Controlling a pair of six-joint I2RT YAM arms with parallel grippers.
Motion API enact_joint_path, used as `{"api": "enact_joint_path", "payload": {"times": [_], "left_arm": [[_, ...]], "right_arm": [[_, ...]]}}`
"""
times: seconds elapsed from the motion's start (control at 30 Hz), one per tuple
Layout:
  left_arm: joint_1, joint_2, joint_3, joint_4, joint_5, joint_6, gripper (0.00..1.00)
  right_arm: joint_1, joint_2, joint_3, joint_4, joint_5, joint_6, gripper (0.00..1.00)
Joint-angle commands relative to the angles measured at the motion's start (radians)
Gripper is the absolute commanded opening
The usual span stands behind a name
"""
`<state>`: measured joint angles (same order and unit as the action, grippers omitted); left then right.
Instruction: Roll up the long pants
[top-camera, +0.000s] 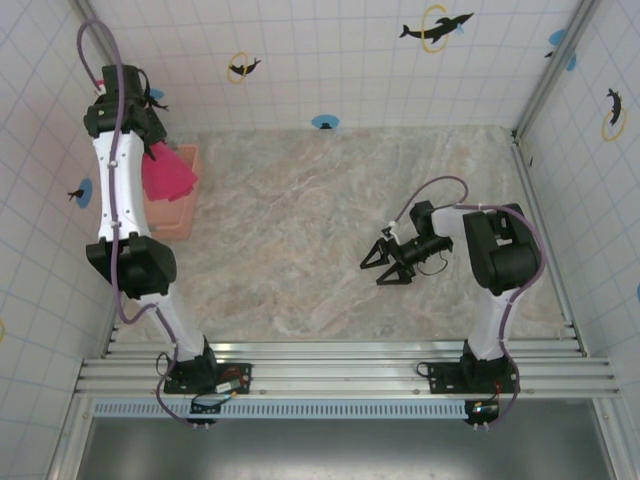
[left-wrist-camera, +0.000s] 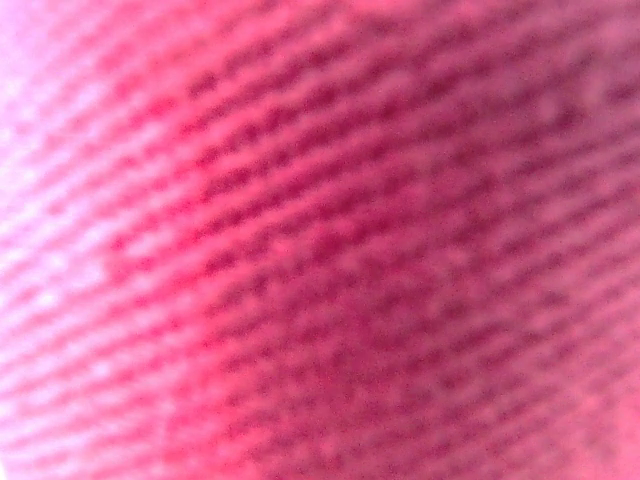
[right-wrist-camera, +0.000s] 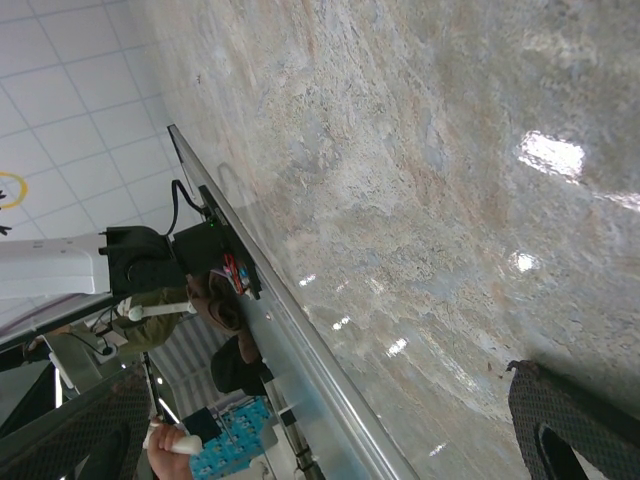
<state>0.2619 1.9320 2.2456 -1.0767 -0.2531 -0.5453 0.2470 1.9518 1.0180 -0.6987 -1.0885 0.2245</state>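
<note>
Pink-red long pants (top-camera: 170, 176) hanging over basket (top-camera: 172, 222) (right hand (top-camera: 371, 275) agape).

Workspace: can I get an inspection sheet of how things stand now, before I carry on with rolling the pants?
Surface: marbled table, glossy, with light glare.
Job's things: long pants hanging at the left gripper over the basket at far left, not yet laid out.
Clutter: pale pink basket under the pants; nothing else seen.
Grippers: left tool raised at the pants, open or shut cannot be told; right tool open and empty over the table's right half.
Cables: purple cable looping along each arm; no snag seen.
Surroundings: tiled walls with dolphin stickers; metal rail at the near edge.
</note>
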Motion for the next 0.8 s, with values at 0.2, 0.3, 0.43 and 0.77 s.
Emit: {"api": "enact_joint_path", "payload": {"times": [0.2, 0.3, 0.43, 0.77], "left_arm": [[0.056, 0.013, -0.140, 0.168, -0.001, 0.012, 0.00], [0.068, 0.059, -0.116, 0.163, -0.008, 0.026, 0.00], [0.100, 0.122, -0.071, 0.166, 0.016, 0.030, 0.00], [0.163, 0.408, 0.158, -0.003, 0.156, 0.040, 0.01]], "right_arm": [[0.039, 0.060, -0.028, -0.030, 0.353, 0.014, 0.96], [0.054, 0.057, -0.018, -0.027, 0.357, 0.033, 0.96], [0.086, 0.065, 0.007, -0.029, 0.368, 0.063, 0.96], [0.191, 0.127, 0.155, -0.029, 0.406, 0.163, 0.96]]}}
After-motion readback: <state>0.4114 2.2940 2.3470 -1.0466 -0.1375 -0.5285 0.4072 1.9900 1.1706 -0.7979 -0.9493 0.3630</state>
